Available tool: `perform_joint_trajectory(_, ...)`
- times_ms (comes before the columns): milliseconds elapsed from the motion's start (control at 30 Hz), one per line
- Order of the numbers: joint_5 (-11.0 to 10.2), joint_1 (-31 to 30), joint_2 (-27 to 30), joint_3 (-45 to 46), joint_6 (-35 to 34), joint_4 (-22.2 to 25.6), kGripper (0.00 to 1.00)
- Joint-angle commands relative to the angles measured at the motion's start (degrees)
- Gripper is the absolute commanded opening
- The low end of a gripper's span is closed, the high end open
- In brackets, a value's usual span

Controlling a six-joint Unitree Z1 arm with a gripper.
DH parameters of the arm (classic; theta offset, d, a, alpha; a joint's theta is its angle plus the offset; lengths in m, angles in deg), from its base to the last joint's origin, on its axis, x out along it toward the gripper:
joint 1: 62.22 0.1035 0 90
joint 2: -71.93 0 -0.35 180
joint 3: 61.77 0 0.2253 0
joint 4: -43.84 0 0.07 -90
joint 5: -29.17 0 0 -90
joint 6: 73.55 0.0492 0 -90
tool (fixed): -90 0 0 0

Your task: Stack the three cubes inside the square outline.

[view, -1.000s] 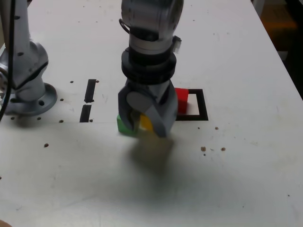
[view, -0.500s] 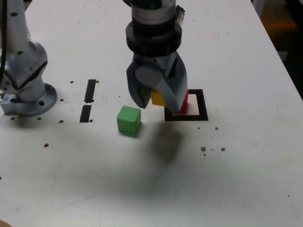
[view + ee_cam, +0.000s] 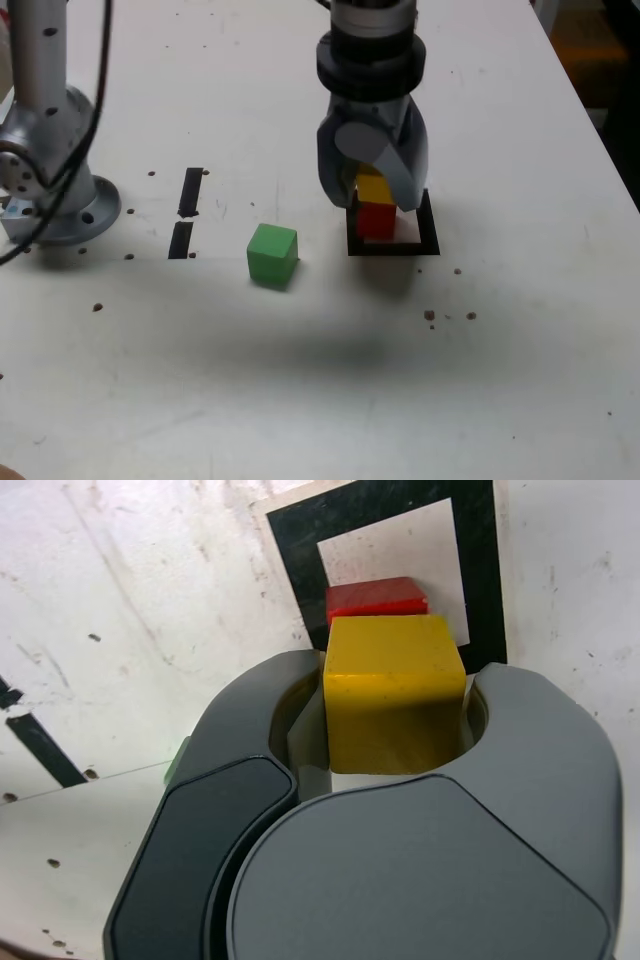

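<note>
While the gripper (image 3: 374, 188) hangs over the square outline (image 3: 430, 228), its grey jaws are clamped on the two sides of the yellow cube (image 3: 374, 187), with no gap showing between jaw and cube in the wrist view. That yellow cube (image 3: 394, 692) sits directly above the red cube (image 3: 377, 220), and from the exterior view I cannot tell whether the two faces already touch or stand just apart. The red cube (image 3: 376, 598) rests on the table inside the black tape frame (image 3: 380, 502), toward the side of the white centre at the exterior view's left. Off to the exterior view's left, well outside the outline, the green cube (image 3: 272, 254) stands alone on the white table (image 3: 500, 380). Farther left lie two short black tape strips (image 3: 187, 212), and beyond them the arm's round metal base (image 3: 60, 195) sits bolted to the tabletop.
</note>
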Motion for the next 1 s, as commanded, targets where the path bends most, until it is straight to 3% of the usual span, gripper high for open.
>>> perform_joint_trajectory(0, -0.11, 0.13, -0.66, -0.05, 0.14, -0.57, 0.14)
perform_joint_trajectory(200, -0.32, 0.54, -1.22, 0.38, 0.14, -0.44, 0.2)
perform_joint_trajectory(500, -0.3, 0.79, -0.99, 1.51, 0.29, 0.59, 0.43)
perform_joint_trajectory(967, 0.07, 0.79, -0.86, 1.14, 1.2, 0.73, 0.64)
